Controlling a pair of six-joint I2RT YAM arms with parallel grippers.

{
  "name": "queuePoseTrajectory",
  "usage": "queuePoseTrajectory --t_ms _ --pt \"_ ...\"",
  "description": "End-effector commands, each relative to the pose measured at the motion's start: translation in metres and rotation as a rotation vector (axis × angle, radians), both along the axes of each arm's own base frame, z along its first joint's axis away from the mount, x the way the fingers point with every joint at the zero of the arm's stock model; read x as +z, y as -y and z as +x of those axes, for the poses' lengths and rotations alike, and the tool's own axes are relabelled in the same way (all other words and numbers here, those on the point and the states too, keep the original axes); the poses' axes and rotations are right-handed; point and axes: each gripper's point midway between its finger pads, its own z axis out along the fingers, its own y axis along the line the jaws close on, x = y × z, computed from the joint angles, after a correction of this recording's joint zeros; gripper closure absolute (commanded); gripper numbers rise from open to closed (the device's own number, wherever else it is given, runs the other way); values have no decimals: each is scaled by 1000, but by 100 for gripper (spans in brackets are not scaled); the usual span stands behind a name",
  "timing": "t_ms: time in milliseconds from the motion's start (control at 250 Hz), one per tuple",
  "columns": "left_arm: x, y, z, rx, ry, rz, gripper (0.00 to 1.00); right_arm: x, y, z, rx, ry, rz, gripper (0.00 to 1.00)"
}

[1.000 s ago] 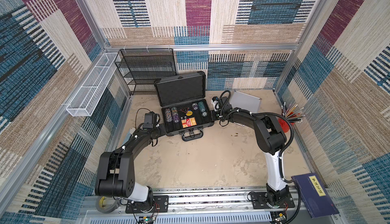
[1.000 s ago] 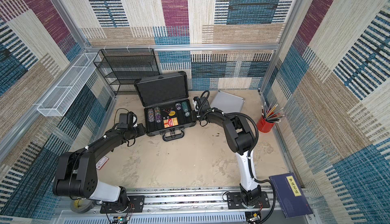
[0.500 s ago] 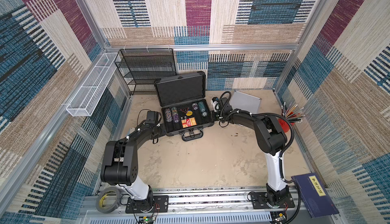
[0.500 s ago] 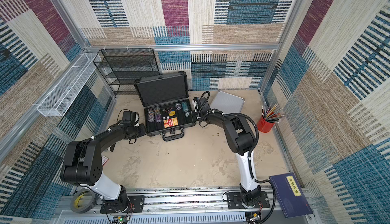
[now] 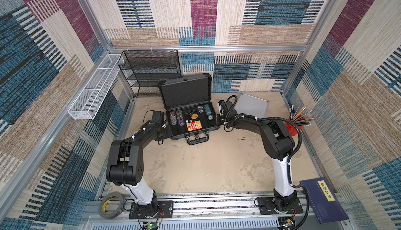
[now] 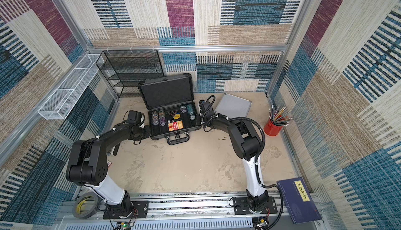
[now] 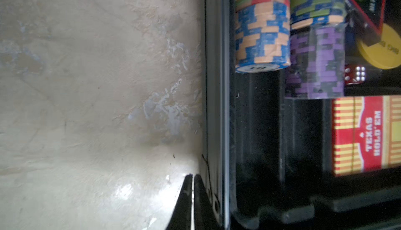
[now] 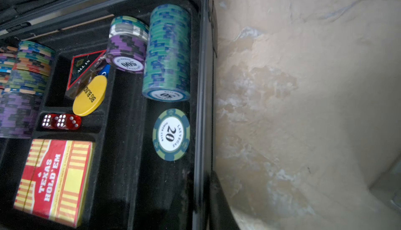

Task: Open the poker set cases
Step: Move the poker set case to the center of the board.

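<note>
Ribbed silver aluminium was the job not yet done: the smaller case [image 5: 252,105] lay shut near the back wall, just beyond my right gripper [image 5: 221,121]. The dark grey case [image 5: 211,129] stood open mid-table, its foam-lined lid [image 5: 186,92] upright.

My left gripper [image 7: 192,178] was closed on nothing, fingers pressed together just beside that case's left wall. My right was closed too, gripping the opposite wall.

I judged the silver shell light, stiff and slick, likely to skate on the smooth tabletop [image 7: 86,88]. So I would pin its body with one hand and lift the lid at its front lip, beside the latches.

Those latches, its handle and the seam could not be made out in either top view. The cable at my right wrist crowded its near edge, and neither wrist view showed it clearly.
</note>
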Motion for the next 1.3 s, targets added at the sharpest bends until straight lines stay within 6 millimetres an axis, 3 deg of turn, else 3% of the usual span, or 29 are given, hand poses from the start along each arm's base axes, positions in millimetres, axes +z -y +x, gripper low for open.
queuePoseTrajectory --t_ms 0,684,776,920,1032,1160,1296 --pt "0 -3 -3 -31 -29 30 92 1 -42 -29 115 -90 144 93" --pt "6 -31 14 -21 -25 103 92 13 -86 -51 91 -159 324 96" --pt "15 -29 16 -29 0 93 85 12 -91 -51 87 -161 325 96" --pt "35 -36 11 -21 17 122 65 11 -88 -47 62 -157 314 96" --pt "46 -37 9 -24 40 107 61 9 -88 -46 52 -162 316 96" --pt "35 -30 7 -47 12 69 63 8 -91 -46 53 -170 329 97" --pt "18 -38 3 -28 -36 108 69 10 -91 -45 50 -167 333 97"
